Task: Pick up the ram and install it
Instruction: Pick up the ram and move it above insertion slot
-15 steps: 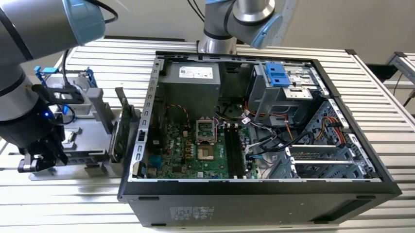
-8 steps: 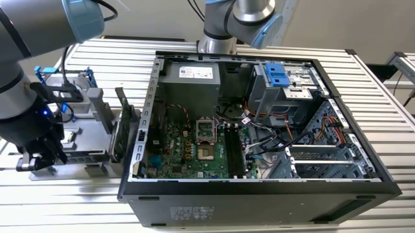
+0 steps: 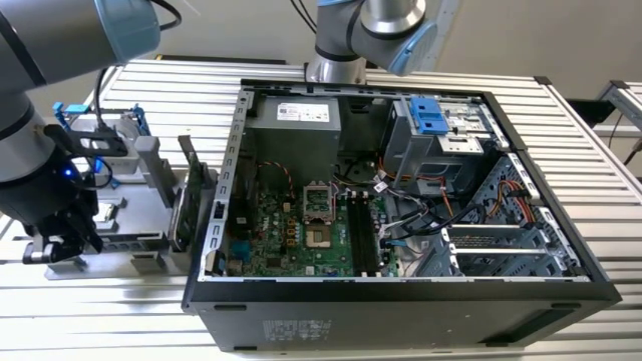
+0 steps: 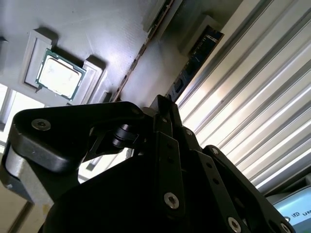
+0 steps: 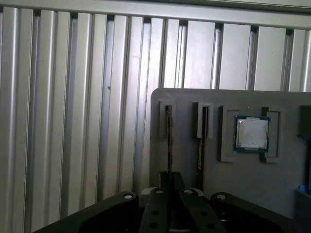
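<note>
So the gripper [image 5: 169, 180] is hanging low over the grey parts tray [image 5: 228, 179], which is sitting on the ribbed table [image 5: 73, 121] outside the open computer case [image 3: 401, 295], on the exterior view's left. The ram [image 4: 193, 64] is standing on edge in its tray slot. In the first wrist view the gripper is lining up right along that thin edge, with the neighbouring stick [image 5: 200, 150] just beside it and the processor chip [image 5: 251, 133] a bit further over. Honestly the gripper's closed, but I can't tell if it's clamping anything yet. I'm thinking this is the pick stage, so what's mattering is staying square to the board, squeezing the flat faces near the middle, and coming straight up out of the slot so nothing is binding or bumping the neighbour.
</note>
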